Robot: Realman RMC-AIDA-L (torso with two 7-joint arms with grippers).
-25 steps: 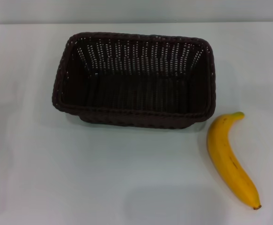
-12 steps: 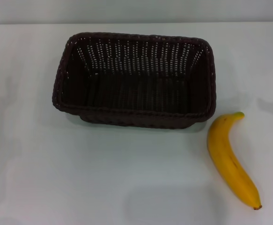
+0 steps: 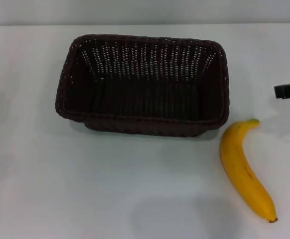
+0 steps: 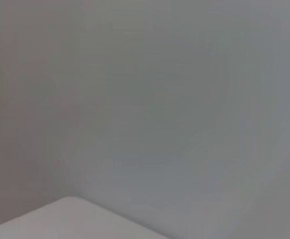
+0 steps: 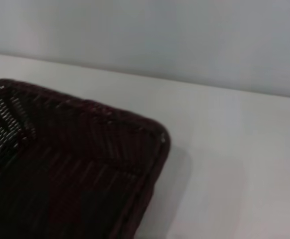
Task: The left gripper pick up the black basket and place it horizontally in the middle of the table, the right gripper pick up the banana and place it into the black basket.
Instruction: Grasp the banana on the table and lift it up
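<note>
Wicker weave, dark brown-black with a braided rim, forms the black basket [image 3: 142,84], lying lengthwise mid-table [image 3: 110,189]. Right of the basket, near its front corner, lies the yellow banana [image 3: 245,169]. Farther right, the right gripper [image 3: 289,90] barely shows, finger state untellable. Right wrist view shows only the basket's corner.
</note>
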